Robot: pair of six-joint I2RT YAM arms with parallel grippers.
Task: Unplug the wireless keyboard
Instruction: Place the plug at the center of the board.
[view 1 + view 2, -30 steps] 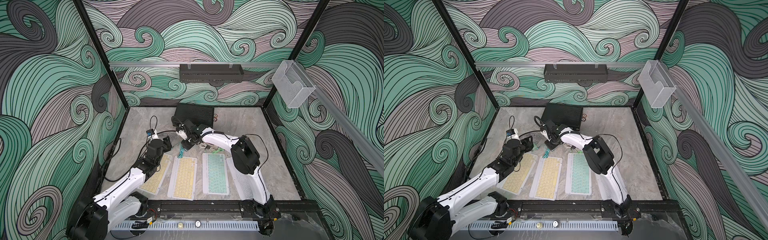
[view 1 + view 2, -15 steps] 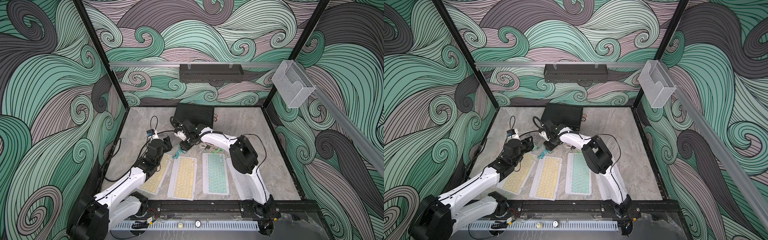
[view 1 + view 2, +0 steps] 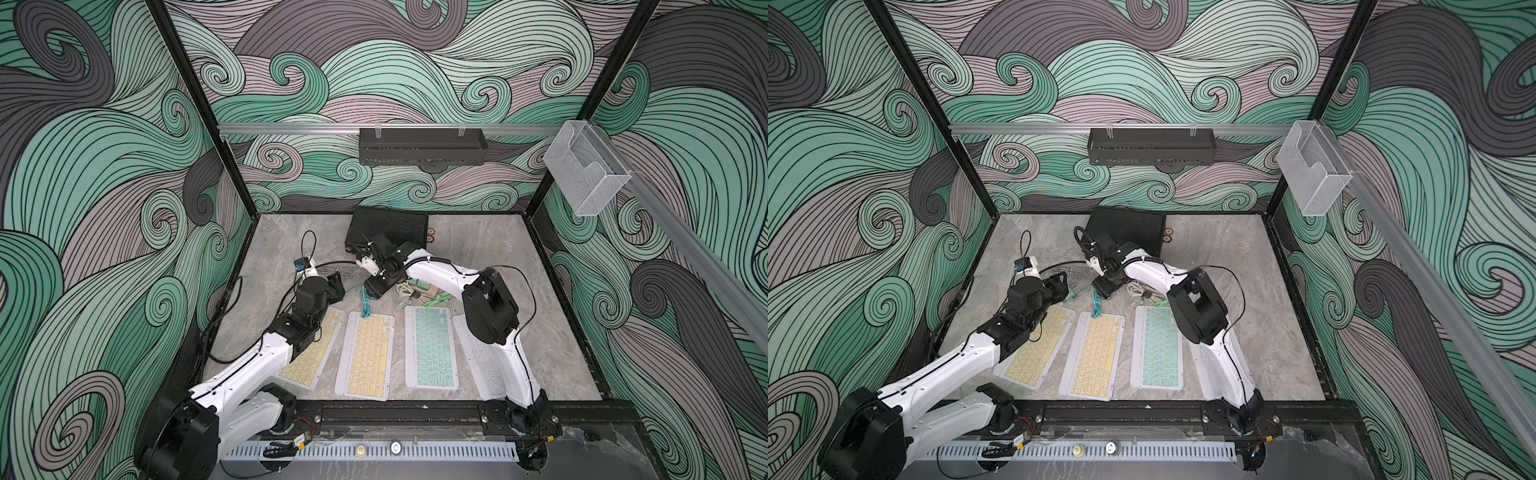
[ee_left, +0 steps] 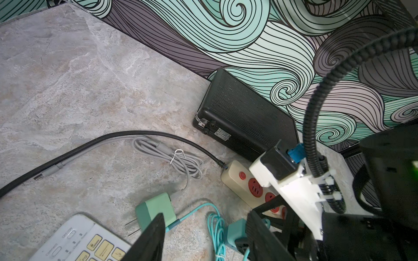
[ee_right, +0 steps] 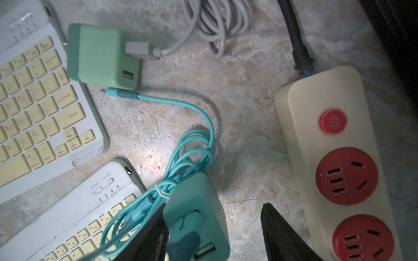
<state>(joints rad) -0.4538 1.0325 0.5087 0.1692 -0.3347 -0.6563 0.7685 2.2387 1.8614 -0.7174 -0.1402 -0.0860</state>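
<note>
Right jaws: standing apart, straddling teal charger [image 5: 194,203], seemingly letting it lie unplugged beside power strip [image 5: 300,108]. Left jaws: hanging apart, empty.

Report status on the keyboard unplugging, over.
Hands: left hand open, empty; right hand open astride teal charger brick. Bundled teal cable, plug end free of yellow-keyed white keyboard. Nearby: cream power strip.
</note>
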